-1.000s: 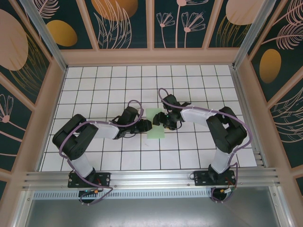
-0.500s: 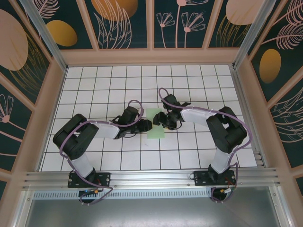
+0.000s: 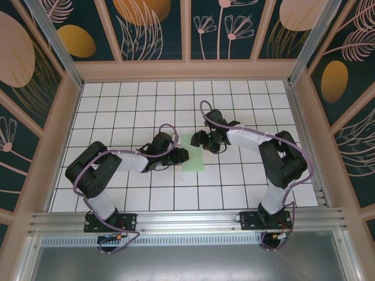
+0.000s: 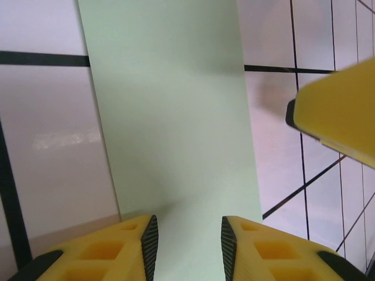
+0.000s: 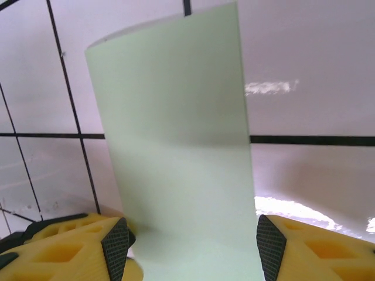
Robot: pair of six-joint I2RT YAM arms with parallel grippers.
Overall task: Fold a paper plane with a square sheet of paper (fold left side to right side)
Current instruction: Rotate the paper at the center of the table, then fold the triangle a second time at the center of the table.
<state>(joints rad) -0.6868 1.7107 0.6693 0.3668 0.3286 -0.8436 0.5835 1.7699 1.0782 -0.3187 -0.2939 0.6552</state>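
Left gripper point(image 3: 183, 156) sits low at the left edge of the paper sheet point(image 3: 193, 159), about mid-length. Jaws apart, nothing clamped; the sheet lies flat in the gap between the pads point(image 4: 150, 243). The sheet is a narrow strip lying mid-table point(image 3: 246, 105), long side running near to far. Right gripper point(image 3: 201, 140) is at the strip's far right edge, jaws wide apart and straddling its width, not pinching it.
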